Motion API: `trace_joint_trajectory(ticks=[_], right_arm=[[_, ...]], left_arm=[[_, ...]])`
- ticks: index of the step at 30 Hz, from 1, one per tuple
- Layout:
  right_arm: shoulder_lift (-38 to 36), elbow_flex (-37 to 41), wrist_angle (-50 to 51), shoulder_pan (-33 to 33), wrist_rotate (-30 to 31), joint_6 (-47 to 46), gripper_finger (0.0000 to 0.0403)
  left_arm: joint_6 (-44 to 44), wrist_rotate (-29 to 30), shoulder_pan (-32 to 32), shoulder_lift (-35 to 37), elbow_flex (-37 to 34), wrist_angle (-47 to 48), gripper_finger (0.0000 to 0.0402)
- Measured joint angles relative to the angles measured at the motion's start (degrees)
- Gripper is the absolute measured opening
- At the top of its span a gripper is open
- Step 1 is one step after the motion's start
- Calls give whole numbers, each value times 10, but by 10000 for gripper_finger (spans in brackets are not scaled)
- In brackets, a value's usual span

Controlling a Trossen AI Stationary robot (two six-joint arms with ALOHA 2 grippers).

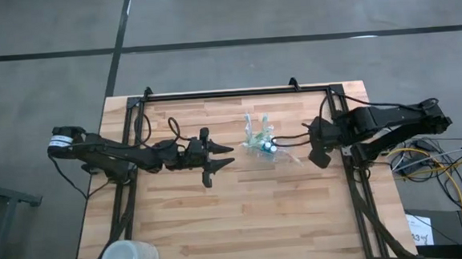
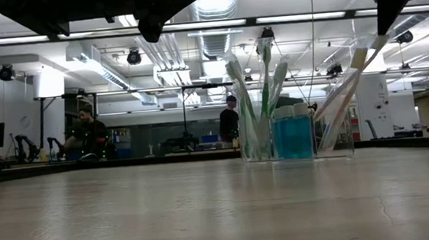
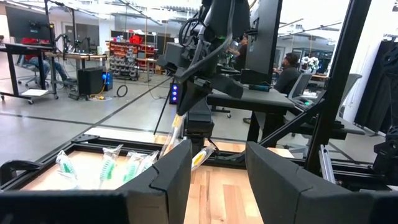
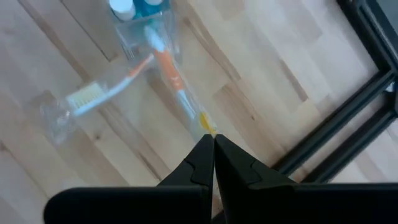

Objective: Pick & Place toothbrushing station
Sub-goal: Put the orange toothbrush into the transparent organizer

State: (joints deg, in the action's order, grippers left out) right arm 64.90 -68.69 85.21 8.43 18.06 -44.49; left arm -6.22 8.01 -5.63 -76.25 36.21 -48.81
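Near the centre of the high view, slightly right of the middle, we see the toothbrushing station (image 1: pixel 262 144), a small see-through holder standing upright on the wooden table (image 1: pixel 244 217). In the low view it sits right of centre, with green and white toothbrushes (image 2: pixel 262 93) rising from its left part, small blue tubes (image 2: pixel 292 133) in the middle, and orange-and-white toothbrushes (image 2: pixel 346 86) leaning out toward the upper right. The right gripper (image 1: pixel 319 146) hangs just right of the holder in the high view; in its own wrist view we find its fingers pressed together at the tips, right at the yellow end of an orange toothbrush (image 4: pixel 177 87) that slants out of the holder (whether that end is actually pinched between the tips we cannot tell). The left gripper (image 1: pixel 217 158) is left of the holder in the high view, apart from it, its fingers partly open and holding nothing. A larger frosted white cup (image 1: pixel 130 258) stands at the lower left corner of the table. Far back in the low view, people (image 2: pixel 89 130) sit and stand in the room.
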Motion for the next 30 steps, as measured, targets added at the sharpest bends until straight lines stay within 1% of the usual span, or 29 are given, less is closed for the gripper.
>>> trace_joint_trajectory(ticks=[8, 17, 19, 23, 27, 30], right_arm=[[6, 29, -51, -6, 1, 5, 8], [8, 66, -160, -6, 44, 89, 8], [8, 72, -177, -6, 45, 87, 8], [8, 74, -199, -6, 45, 48, 9], [8, 72, -213, -6, 42, 71, 10], [8, 66, -225, -6, 44, 74, 22]], left_arm=[[0, 0, 0, 0, 0, 0, 156], [0, 0, 0, 0, 0, 1, 156], [0, 0, 0, 0, 0, 1, 156], [0, 0, 0, 0, 0, 1, 156], [0, 0, 0, 0, 0, 1, 156], [0, 0, 0, 0, 0, 1, 156]])
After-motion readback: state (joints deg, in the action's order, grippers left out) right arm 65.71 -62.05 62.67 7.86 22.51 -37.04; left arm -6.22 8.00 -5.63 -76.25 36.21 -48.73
